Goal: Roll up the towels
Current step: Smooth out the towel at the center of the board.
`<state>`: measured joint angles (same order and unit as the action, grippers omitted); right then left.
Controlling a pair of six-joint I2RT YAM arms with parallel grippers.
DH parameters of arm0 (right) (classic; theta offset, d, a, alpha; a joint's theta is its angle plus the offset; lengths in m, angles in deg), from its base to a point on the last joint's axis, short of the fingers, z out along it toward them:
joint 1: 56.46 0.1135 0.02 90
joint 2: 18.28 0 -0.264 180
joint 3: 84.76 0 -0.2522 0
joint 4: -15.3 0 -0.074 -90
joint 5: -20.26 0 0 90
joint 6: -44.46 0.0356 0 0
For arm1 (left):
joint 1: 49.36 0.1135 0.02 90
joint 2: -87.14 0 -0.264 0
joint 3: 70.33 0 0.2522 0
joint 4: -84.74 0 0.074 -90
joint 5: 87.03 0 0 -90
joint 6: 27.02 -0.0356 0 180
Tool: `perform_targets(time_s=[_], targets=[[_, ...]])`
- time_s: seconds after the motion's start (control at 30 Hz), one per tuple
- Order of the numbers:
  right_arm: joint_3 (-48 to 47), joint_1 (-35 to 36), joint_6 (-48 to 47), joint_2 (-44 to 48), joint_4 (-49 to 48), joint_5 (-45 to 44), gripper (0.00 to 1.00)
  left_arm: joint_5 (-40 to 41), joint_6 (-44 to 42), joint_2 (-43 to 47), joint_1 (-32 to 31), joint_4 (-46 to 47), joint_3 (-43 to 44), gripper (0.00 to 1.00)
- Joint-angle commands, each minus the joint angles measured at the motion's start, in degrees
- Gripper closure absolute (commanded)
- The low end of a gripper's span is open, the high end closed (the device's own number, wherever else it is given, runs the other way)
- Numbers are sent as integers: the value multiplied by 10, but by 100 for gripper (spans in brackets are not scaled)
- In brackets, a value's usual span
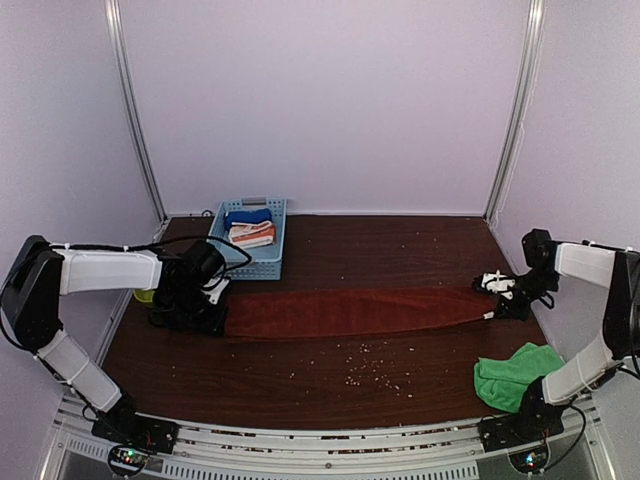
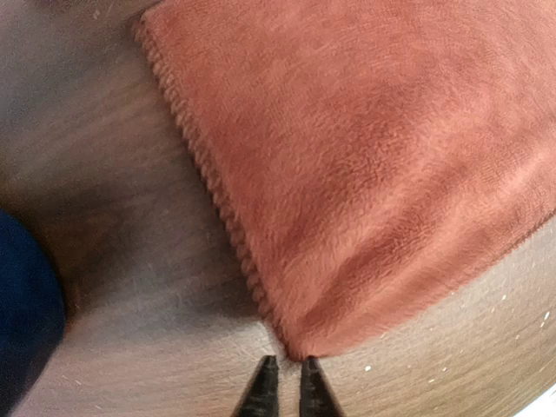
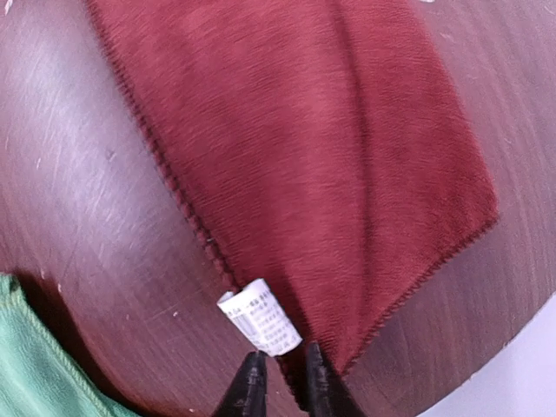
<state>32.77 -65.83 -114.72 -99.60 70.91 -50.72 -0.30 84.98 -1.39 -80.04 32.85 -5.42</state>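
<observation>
Left end effector (image 2: 282, 387) is cracked a sliver, nothing between the tips, right at the rust towel's (image 2: 365, 174) corner. Right end effector (image 3: 280, 378) is just as narrow beside the white tag (image 3: 259, 323); whether hem is caught there, I can't tell. The towel lies stretched across the counter (image 1: 400, 250), with the green towel (image 1: 512, 375) bunched near-right. Danger: a roll started from one corner skews into a cone.

We see the rust towel (image 1: 360, 312) folded into a long narrow strip, flat across the middle of the table (image 1: 300, 385) from left to right, white tag (image 3: 259, 323) at its right end. The green towel (image 1: 512, 375) lies crumpled near the front right corner.
</observation>
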Motion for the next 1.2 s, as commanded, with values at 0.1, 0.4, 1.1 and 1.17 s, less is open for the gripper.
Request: perform_targets(time_s=[0.1,0.4,1.1,1.17], targets=[[-20,-3,-57,7,109,29,71,-11,-7,52,4,-56,44,67],[-137,5,202,-67,-27,119,69,-7,-18,-22,4,17,118,81],[-154,25,264,-123,-19,41,71,10,-25,-105,4,115,82,98],[-170,25,285,-141,-8,45,68,9,-23,-105,4,115,78,98]])
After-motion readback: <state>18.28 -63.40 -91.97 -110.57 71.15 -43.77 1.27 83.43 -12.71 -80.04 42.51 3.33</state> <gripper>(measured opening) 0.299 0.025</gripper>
